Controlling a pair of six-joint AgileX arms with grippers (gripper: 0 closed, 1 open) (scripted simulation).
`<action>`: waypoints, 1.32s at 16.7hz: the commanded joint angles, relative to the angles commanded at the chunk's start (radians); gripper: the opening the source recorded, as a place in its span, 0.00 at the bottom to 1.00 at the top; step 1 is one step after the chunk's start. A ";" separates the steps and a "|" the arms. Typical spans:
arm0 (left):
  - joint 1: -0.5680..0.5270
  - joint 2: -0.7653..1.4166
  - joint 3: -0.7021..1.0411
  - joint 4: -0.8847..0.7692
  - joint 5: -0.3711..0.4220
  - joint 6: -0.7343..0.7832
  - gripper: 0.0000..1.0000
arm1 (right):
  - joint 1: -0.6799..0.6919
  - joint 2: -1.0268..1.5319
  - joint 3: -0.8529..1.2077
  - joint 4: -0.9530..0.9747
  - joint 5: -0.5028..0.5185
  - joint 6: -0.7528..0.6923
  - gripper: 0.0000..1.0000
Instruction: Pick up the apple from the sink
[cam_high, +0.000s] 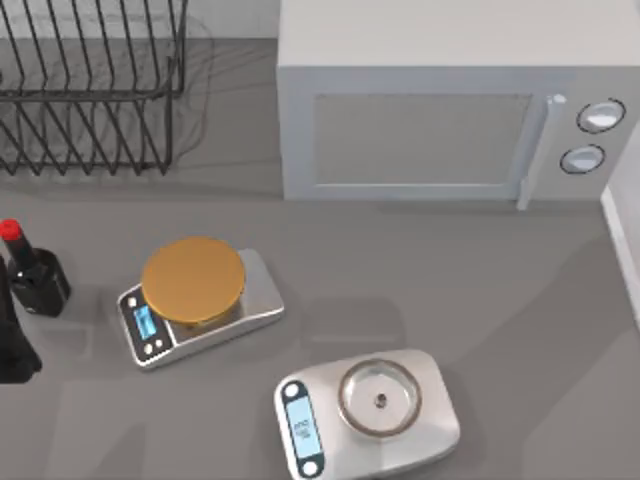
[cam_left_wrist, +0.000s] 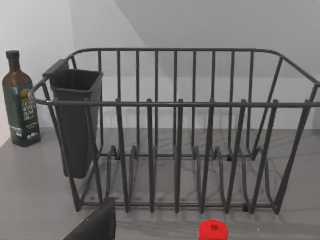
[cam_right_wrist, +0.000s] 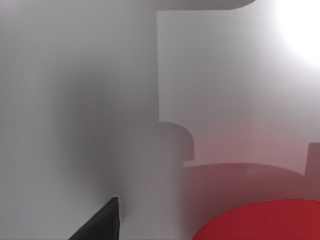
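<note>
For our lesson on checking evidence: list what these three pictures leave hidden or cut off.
- Apple: right wrist view's edge cuts it off; its seat in the sink is unseen.
- Right gripper: one dark finger shows; jaws undecidable.
- Left gripper: a dark corner shows; jaws undecidable.
- Bottle: left wrist view's lower edge hides all but the red cap.

On your flat grey counter (cam_high: 420, 270) a dark wire dish rack (cam_high: 90, 90) stands at the far left, with a pale grey microwave (cam_high: 440, 110) to its right. A dark bottle with a red cap (cam_high: 35, 275) sits at the left edge, beside a steel scale topped by an orange disc (cam_high: 195, 295). A second steel scale with a round dish (cam_high: 370, 410) lies nearer the front.
</note>
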 joint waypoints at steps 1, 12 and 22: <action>0.000 0.000 0.000 0.000 0.000 0.000 1.00 | 0.000 0.000 0.000 0.000 0.000 0.000 0.62; 0.000 0.000 0.000 0.000 0.000 0.000 1.00 | 0.000 0.000 0.000 0.000 0.000 0.000 0.00; 0.000 0.000 0.000 0.000 0.000 0.000 1.00 | 0.000 -0.082 0.085 -0.105 -0.014 0.006 0.00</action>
